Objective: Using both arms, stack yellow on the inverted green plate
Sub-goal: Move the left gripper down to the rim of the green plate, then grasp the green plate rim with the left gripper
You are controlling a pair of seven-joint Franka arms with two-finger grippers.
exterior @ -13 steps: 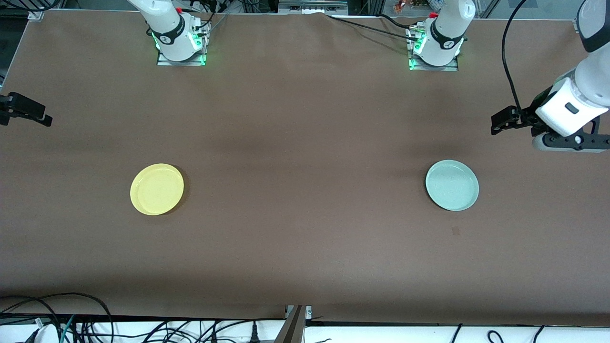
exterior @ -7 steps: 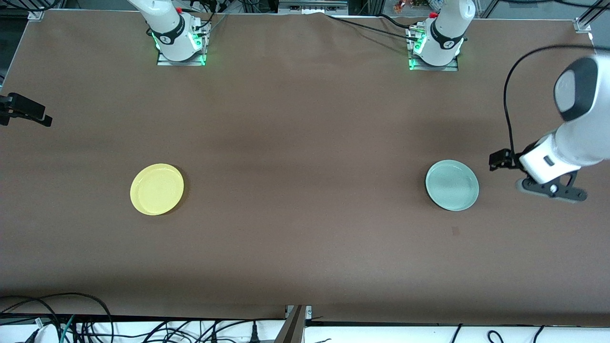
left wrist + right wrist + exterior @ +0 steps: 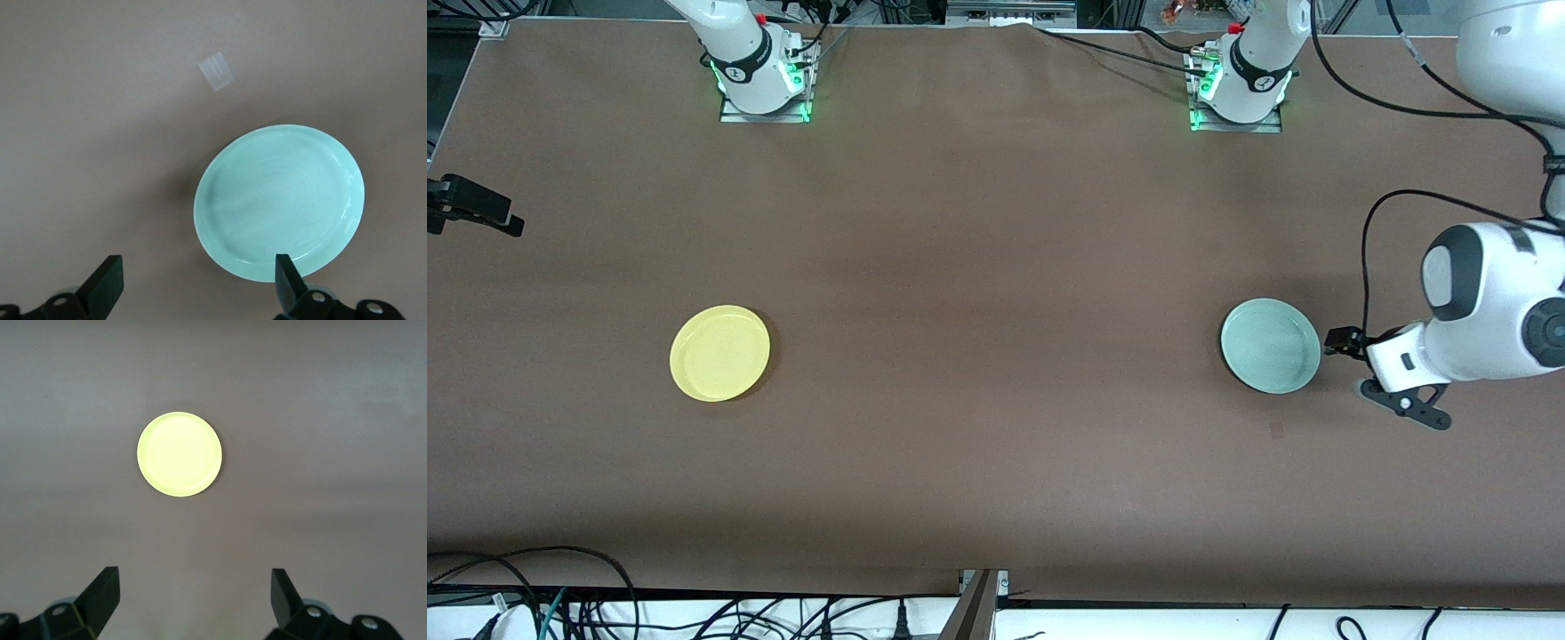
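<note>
While lying flat, green plate (image 3: 1270, 346) looks pale, glossy.

we see: yellow (image 3: 719, 353) bright yel | green plate (image 3: 1270, 345) pale mint | table (image 3: 996, 267) brown | arms white w/ blk grippers

In the front view, the right gripper (image 3: 471, 209) is cut off by the picture's edge at the right arm's end of the table (image 3: 996, 480), and its arm is out of frame. Both wrist views show only the tips of the jaws.
</note>
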